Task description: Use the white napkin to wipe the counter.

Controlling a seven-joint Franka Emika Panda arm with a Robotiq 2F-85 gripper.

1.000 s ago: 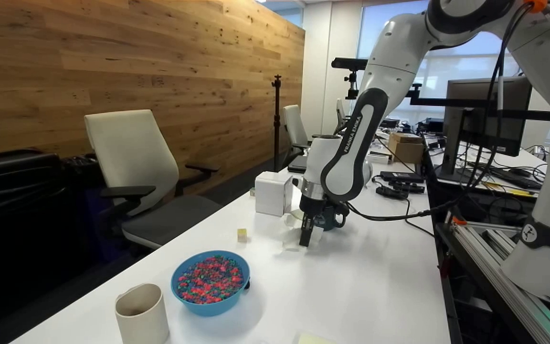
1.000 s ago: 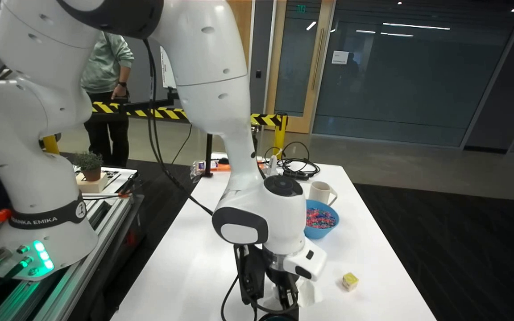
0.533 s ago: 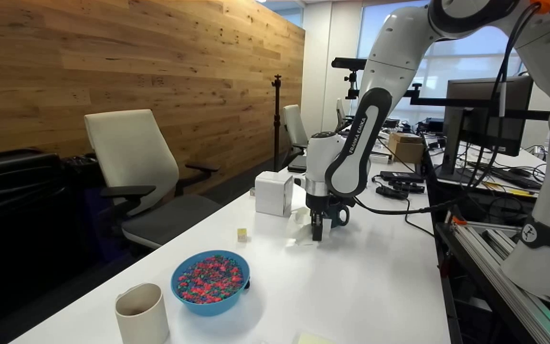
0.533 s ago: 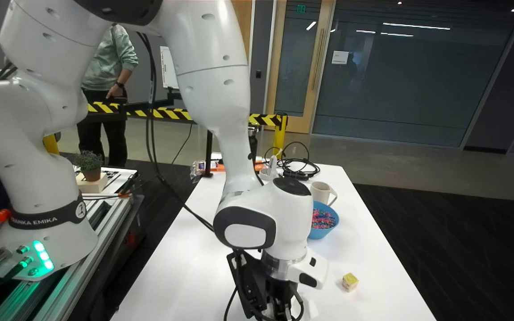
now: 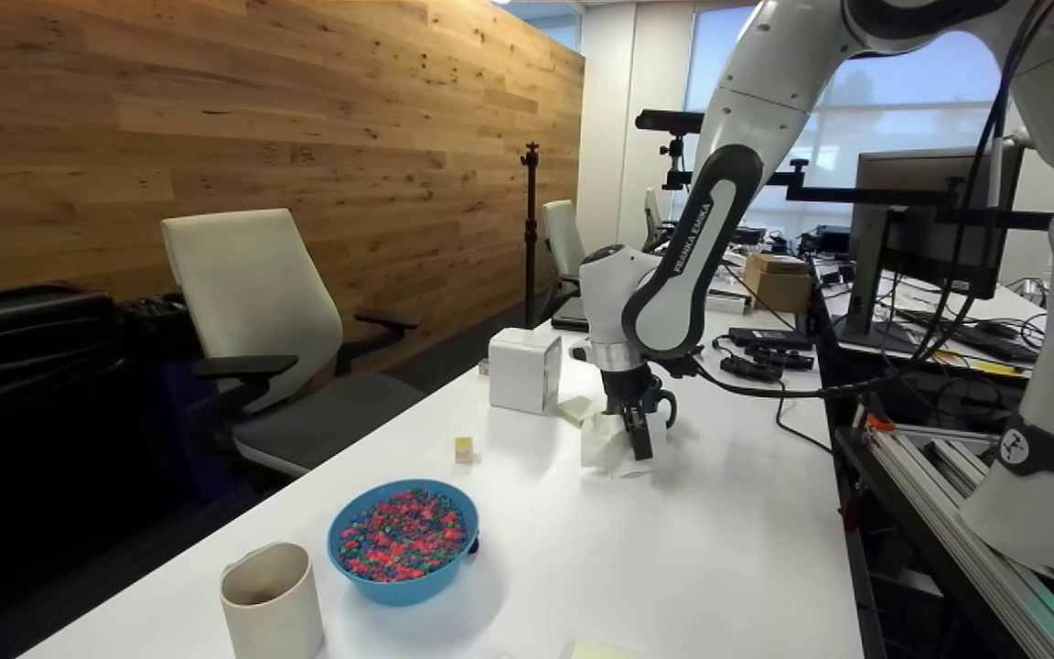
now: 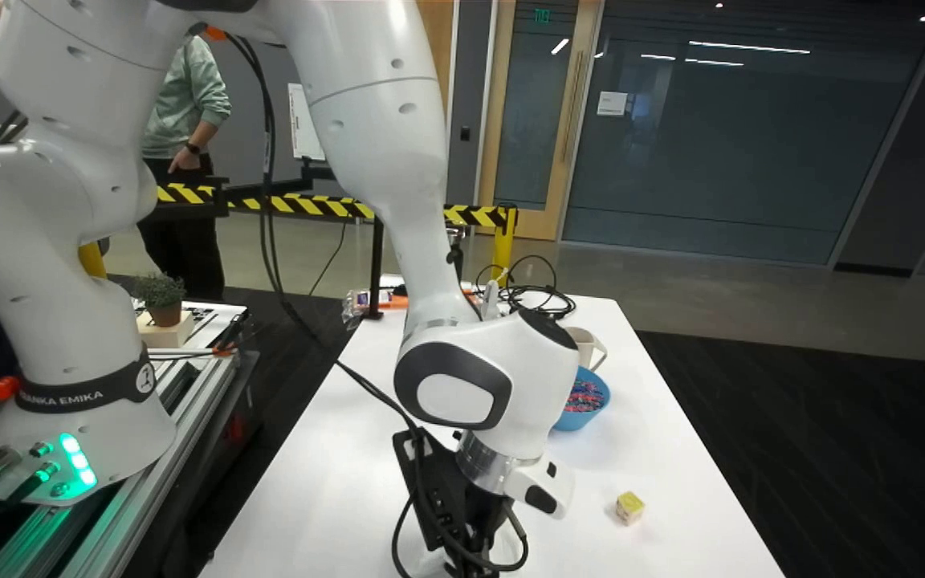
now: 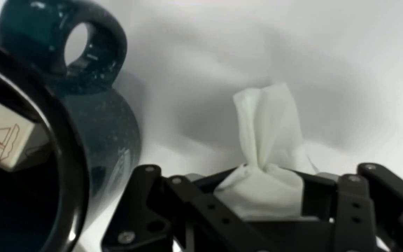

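The white napkin (image 7: 269,122) is pinched in my gripper (image 7: 257,169), bunched at the fingertips and bulging up between the fingers. A pleated end of it sticks out beyond the tips. In an exterior view the napkin (image 5: 607,444) hangs around the black fingertips of my gripper (image 5: 642,450), low at the white counter (image 5: 728,540); its lower edge appears to touch the surface. An exterior view cuts off the fingers at the bottom, behind the wrist, with the counter (image 6: 334,482) stretching beyond.
A dark teal mug (image 7: 105,129) holding a printed block (image 7: 5,129) stands right beside the gripper; I cannot tell whether they touch. A white box (image 5: 518,371), pale yellow note (image 5: 579,409), small cube (image 5: 464,449), blue bowl (image 5: 408,588) and beige mug (image 5: 275,609) share the counter.
My gripper, still holding the napkin, has slid rightward in an exterior view and its fingers tilt more. The teal mug has shifted slightly right and back. The yellow note is now more exposed.
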